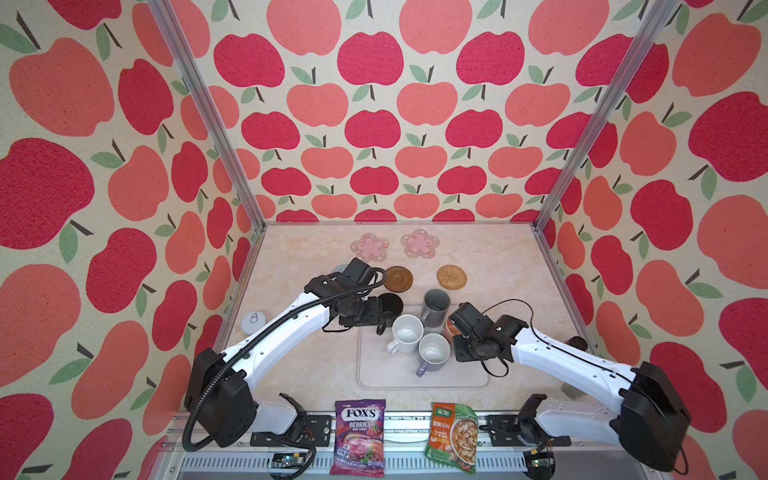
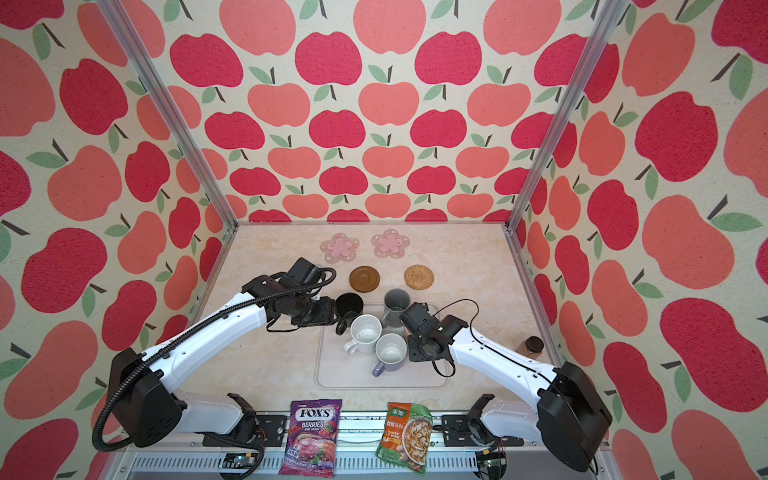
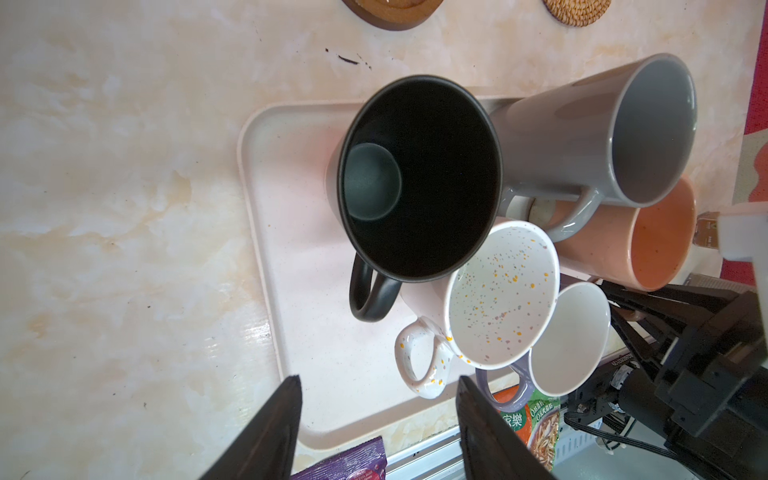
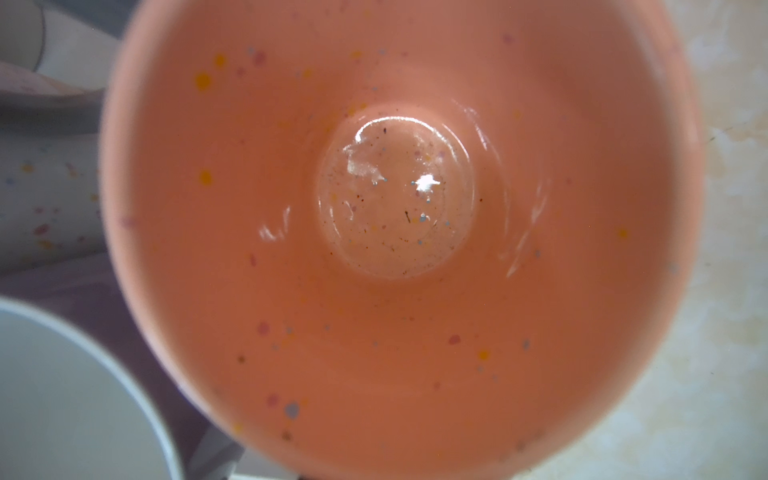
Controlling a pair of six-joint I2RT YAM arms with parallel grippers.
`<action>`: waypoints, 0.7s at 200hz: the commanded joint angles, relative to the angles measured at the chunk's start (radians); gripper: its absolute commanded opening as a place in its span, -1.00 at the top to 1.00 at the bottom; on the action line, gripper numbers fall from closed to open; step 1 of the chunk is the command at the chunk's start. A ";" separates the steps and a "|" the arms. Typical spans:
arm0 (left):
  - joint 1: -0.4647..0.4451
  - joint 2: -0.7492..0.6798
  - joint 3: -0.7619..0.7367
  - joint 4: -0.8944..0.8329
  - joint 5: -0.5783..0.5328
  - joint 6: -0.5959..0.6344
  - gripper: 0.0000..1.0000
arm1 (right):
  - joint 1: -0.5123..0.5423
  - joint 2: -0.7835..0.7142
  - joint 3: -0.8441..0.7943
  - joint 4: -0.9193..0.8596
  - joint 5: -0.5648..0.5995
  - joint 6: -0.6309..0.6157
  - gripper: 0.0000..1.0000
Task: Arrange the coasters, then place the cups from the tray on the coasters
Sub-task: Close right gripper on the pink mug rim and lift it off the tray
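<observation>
Five mugs upright and crowded on the far half of the pale-grey tray [image 1: 374,376]: black mug [image 1: 390,305] at the far left corner, dark grey mug [image 1: 436,305] next to it, speckled white mug [image 1: 407,332] and lavender-grey mug [image 1: 434,352] close together nearer the front, peach mug [image 4: 395,270] toward the right side beneath the right arm. Left claw [image 3: 377,379] above the tray's left part, just short of the black mug's handle, jaws parted at a middling width with nothing between them. Right claw [image 1: 456,332] directly over the peach mug, jaws drawn narrow; fingers hidden in every view, so no telling of a pinch on rim or handle. Right wrist view filled by the peach mug's speckled inside. On the counter [image 1: 498,266] beyond the tray, all five coasters bare: two pink flower coasters [image 1: 370,246] [image 1: 419,243] side by side at the back, then a nearer row of grey woven coaster [image 1: 341,269], half hidden behind the left arm, brown disc coaster [image 1: 397,278] and rattan coaster [image 1: 451,275]. At the front edge, a purple candy bag [image 1: 359,436] and a green soup packet [image 1: 453,436].
</observation>
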 commanded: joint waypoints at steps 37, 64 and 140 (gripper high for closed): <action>0.025 0.067 0.100 0.020 0.039 0.046 -0.23 | 0.016 -0.143 0.001 -0.149 0.083 0.090 1.00; 0.029 0.084 0.140 0.014 0.044 0.070 -0.22 | 0.027 -0.229 0.000 -0.197 0.116 0.121 1.00; 0.030 0.028 0.102 0.064 0.030 0.028 -0.22 | 0.028 -0.366 0.062 -0.311 0.195 0.133 1.00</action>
